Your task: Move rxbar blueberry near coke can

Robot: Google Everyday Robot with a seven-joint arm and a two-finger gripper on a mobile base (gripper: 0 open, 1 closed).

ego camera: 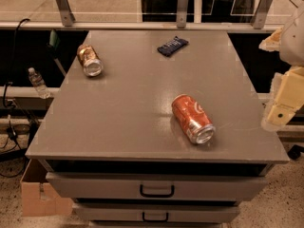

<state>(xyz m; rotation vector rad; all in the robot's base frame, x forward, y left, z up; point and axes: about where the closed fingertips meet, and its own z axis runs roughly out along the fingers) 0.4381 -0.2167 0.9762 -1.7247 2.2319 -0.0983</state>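
The rxbar blueberry point(172, 45), a small flat dark navy wrapper with pale lettering, lies near the far edge of the grey table point(133, 103). The coke can point(192, 118), red-orange with white script and a silver end, lies on its side near the front right of the table. My gripper point(282, 110) hangs off the right side of the table, beyond its edge, well apart from both the bar and the can.
A brown-gold can point(89, 59) lies on its side at the far left of the table. Drawers with dark handles point(156, 191) sit below the top. A cardboard box point(40, 194) and a plastic bottle point(37, 82) are at the left. A railing point(142, 25) runs behind.
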